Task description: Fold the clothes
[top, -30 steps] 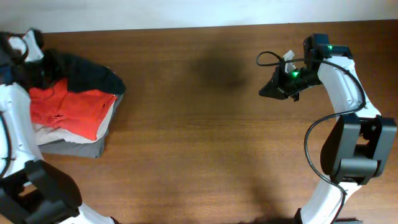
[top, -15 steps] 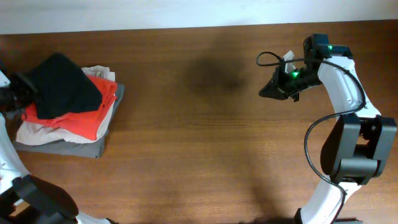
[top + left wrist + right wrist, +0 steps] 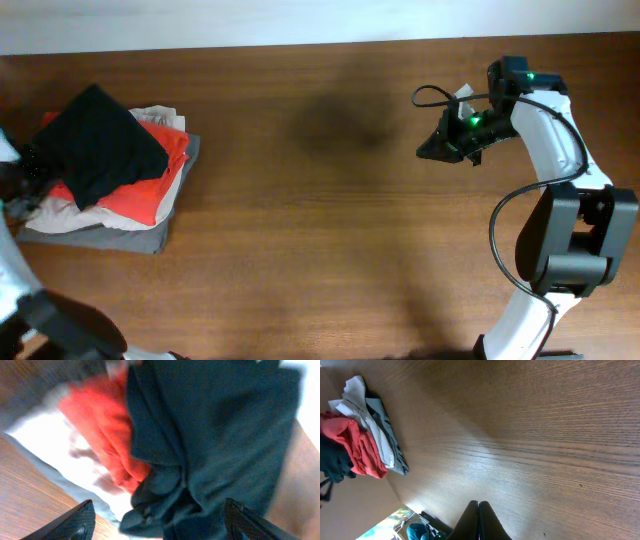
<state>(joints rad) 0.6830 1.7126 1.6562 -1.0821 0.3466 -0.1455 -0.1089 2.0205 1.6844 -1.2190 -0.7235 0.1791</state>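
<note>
The clothes, a black soft garment (image 3: 100, 145), lie bunched on top of a stack of folded garments at the table's left end. In the left wrist view the black fabric (image 3: 220, 435) fills the right side, over red cloth. My left gripper (image 3: 28, 165) sits at the stack's left edge. Its jaws (image 3: 160, 527) stand wide open, and the black fabric lies below the fingertips (image 3: 80, 520). My right gripper (image 3: 432, 148) hovers far off at the back right, shut and empty (image 3: 478, 520). From there the black garment (image 3: 332, 462) shows at the far left.
Under the black garment lie a red folded garment (image 3: 150, 190), a beige one (image 3: 60, 212) and a grey one (image 3: 125, 238). Bare brown wood table (image 3: 330, 220) stretches between the stack and the right arm. A black cable (image 3: 430, 95) loops off the right wrist.
My left gripper has opened and let go of the black garment, which now rests on the stack. The left arm has drawn back to the left. The right arm has not moved.
</note>
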